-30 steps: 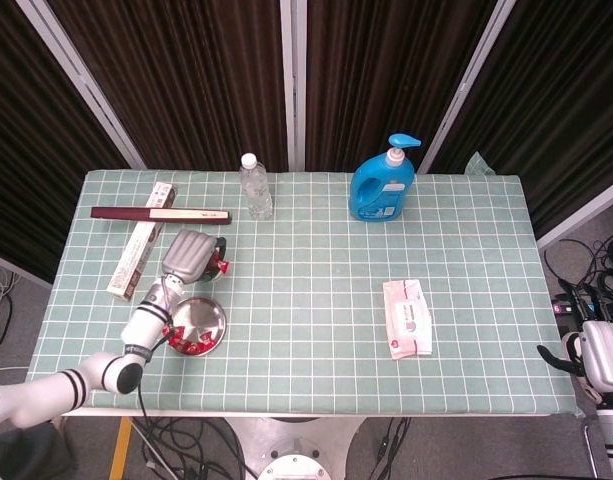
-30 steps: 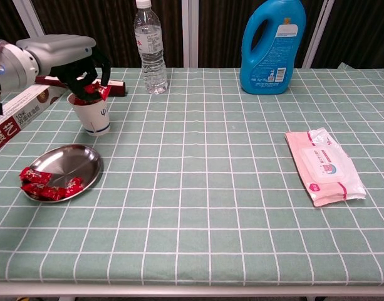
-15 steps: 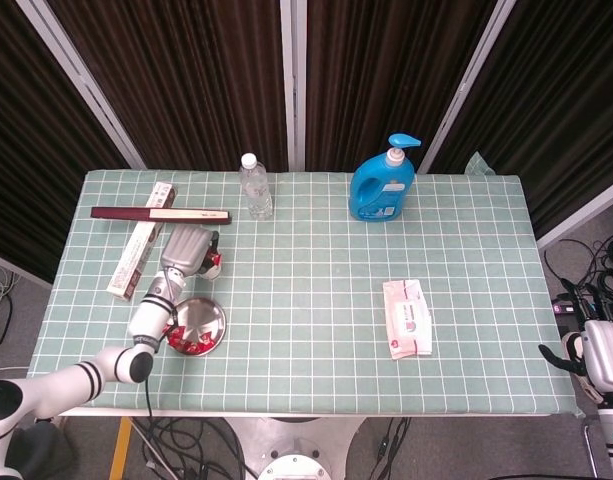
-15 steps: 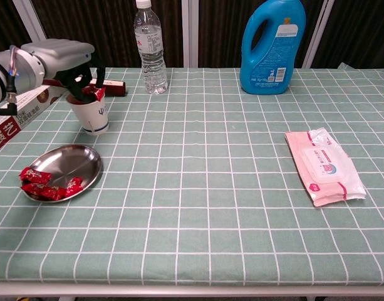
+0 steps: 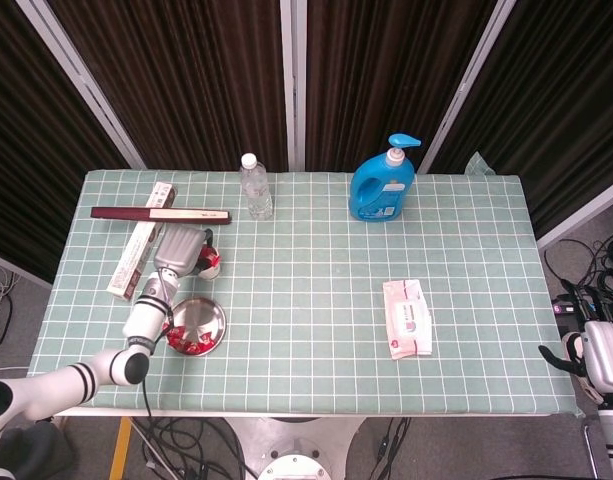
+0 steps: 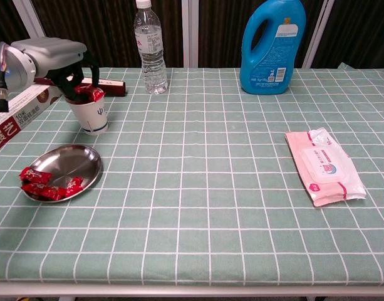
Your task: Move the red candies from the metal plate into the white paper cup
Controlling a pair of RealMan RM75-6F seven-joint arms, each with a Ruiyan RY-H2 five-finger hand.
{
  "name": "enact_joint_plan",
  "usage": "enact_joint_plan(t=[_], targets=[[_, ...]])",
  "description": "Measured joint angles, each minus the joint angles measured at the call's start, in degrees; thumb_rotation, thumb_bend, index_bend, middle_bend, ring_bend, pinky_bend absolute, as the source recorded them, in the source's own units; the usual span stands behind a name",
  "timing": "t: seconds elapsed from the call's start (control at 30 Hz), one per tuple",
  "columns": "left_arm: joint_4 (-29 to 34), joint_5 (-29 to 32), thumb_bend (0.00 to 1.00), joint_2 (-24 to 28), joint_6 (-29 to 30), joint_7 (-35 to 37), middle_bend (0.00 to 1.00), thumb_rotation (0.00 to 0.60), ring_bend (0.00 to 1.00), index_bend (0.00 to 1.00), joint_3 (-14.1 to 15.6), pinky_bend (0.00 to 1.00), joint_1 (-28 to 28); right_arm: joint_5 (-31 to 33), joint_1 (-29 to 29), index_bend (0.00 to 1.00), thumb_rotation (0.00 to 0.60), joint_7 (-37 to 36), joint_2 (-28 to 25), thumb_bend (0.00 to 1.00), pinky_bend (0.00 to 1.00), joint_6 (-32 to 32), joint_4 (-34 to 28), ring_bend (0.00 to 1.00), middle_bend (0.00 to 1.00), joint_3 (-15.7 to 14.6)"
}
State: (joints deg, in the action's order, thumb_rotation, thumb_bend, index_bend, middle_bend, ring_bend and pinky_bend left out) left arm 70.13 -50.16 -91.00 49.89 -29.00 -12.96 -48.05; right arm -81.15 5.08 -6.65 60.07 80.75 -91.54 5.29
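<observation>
The grey left hand (image 6: pixel 59 58) hangs over the white paper cup (image 6: pixel 90 113), fingers curled down around a red wrapped candy (image 6: pixel 88 93) at the cup's mouth; whether they grip it I cannot tell. This looks like the drop step. Next, the hand should lift clear and return to the round shiny metal plate (image 6: pixel 76 161) just below and nearer, where several glossy red candies (image 6: pixel 44 184) lie bunched at its left edge. The right hand (image 5: pixel 598 362) rests off the counter, its fingers' state unclear.

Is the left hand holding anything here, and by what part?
Cannot tell: the left hand hovers over the white paper cup, a red candy at its fingers.
</observation>
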Motion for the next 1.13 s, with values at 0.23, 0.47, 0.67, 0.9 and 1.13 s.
enact_joint_plan(t=[0.23, 0.47, 0.67, 0.9, 1.13], targets=[[3.7, -0.1, 0.35, 1.7, 1.7, -0.2, 0.89, 0.600, 0.94, 0.37, 0.5, 1.00, 0.6, -0.2, -0.2, 0.02, 0.600, -0.2, -0.1, 0.08, 0.45, 0.4, -0.1, 0.07, 0.24, 0.0], [11.5, -3.0, 0.35, 6.9, 5.2, 2.0, 0.87, 0.600, 0.92, 0.32, 1.2, 1.00, 3.2, -0.7, -0.2, 0.02, 0.600, -0.7, -0.1, 0.08, 0.45, 0.6, 0.2, 0.07, 0.24, -0.1], [15.7, -7.7, 0.34, 11.6, 12.3, 7.4, 0.73, 0.600, 0.73, 0.33, 1.8, 0.96, 8.2, -1.4, -0.5, 0.02, 0.600, -0.9, -0.5, 0.08, 0.42, 1.8, 0.9, 0.06, 0.23, 0.0], [17.2, -16.4, 0.33, 18.0, 22.3, 10.6, 0.34, 0.600, 0.28, 0.33, 7.4, 0.40, 17.8, -2.2, -0.3, 0.01, 0.600, -0.2, -1.5, 0.09, 0.19, 1.9, 1.3, 0.00, 0.13, 0.0], [16.6, -20.7, 0.32, 20.3, 33.0, 13.1, 0.32, 0.600, 0.26, 0.33, 13.0, 0.31, 28.7, -3.8, -0.2, 0.00, 0.600, 0.3, -1.5, 0.09, 0.12, 3.0, 1.3, 0.00, 0.03, -0.2]])
